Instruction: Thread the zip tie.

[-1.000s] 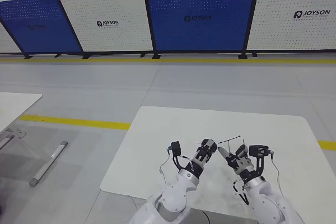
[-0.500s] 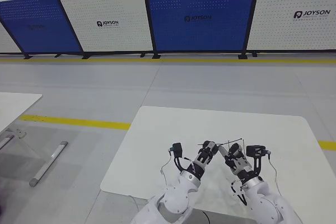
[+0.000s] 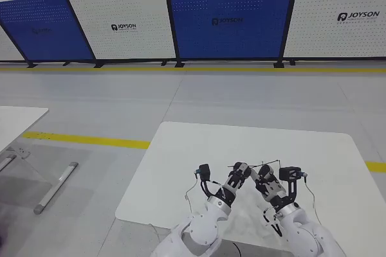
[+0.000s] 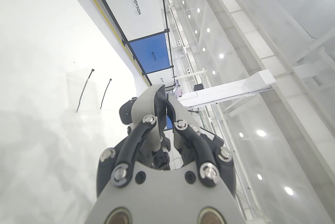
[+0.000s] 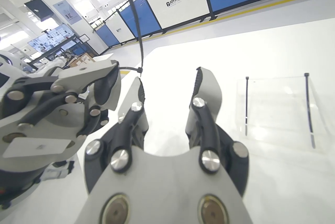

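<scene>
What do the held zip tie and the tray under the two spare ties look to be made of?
Zip tie: a thin black strip bowing from the left gripper, likely flexible nylon-type plastic with a dull finish. Tray: see-through with bright edges and the table showing through, so probably glossy clear acrylic. Glass is possible.

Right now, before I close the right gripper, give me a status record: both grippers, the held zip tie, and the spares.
left gripper: shut on the zip tie, above the table
right gripper: open, holding nothing, close beside the left gripper
zip tie: black strap running out from the left gripper, then bending upward past one right fingertip; contact unclear
threading: cannot tell whether the tail is through the head
spare zip ties: two, side by side and apart on the clear tray
</scene>
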`<state>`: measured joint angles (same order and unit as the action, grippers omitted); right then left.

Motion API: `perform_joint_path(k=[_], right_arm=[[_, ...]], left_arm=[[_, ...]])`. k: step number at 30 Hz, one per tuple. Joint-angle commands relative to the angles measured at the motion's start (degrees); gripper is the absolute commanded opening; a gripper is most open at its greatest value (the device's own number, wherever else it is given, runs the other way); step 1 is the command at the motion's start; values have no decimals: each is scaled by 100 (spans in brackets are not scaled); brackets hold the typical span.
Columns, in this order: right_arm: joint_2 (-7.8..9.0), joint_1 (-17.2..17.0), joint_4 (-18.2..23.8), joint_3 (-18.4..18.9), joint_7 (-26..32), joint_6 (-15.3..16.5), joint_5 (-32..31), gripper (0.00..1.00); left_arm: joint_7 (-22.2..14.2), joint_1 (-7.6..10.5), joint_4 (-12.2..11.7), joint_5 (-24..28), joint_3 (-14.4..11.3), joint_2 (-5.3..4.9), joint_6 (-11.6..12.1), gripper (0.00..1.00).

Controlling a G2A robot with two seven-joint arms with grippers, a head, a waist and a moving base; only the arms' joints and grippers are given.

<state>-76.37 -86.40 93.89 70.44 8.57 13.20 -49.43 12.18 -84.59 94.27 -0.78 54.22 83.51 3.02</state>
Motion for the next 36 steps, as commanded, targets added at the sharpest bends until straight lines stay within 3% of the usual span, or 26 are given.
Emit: perform_joint_path(k=[1,19,36], right_arm=[[3,2,6,-4,-5,6,6,40],[34,62,9,-19,23,53,121,33],[57,140,-51,-53,58,59,182,16]], left_arm=[[5,5,-4,-18,-1,0,1,0],[135,147,-179,-147,-105,42,-88,0],[202,228,-289,-185,-165,80,-155,0]])
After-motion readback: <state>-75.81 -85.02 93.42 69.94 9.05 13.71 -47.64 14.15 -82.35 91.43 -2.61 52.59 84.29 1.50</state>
